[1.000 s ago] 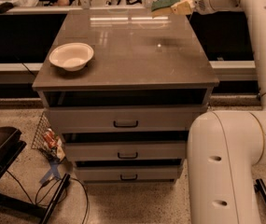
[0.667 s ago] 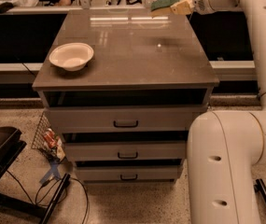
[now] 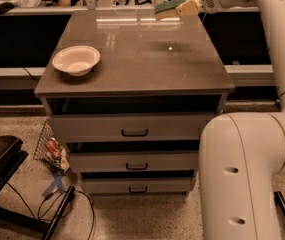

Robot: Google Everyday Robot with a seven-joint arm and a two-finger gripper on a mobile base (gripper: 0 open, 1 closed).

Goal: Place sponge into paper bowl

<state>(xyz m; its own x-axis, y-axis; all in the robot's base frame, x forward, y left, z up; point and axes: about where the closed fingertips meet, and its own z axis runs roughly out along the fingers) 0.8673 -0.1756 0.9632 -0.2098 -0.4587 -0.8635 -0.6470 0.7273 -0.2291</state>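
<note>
The white paper bowl (image 3: 76, 60) sits on the grey table top (image 3: 147, 59) near its front left corner, empty. My gripper (image 3: 174, 8) is at the far right of the table, raised above its back edge, shut on the sponge (image 3: 167, 6), whose green layer faces up over the pale yellow foam. The sponge is held in the air, well to the right of and behind the bowl. My white arm (image 3: 277, 39) comes down the right side of the view.
The table is a drawer cabinet with three drawers (image 3: 134, 131). A wire basket (image 3: 52, 149) with packets and cables lies on the floor at its left. A dark counter runs behind the table.
The gripper with the sponge has shifted slightly left over the table's back edge. The bowl has not moved.
</note>
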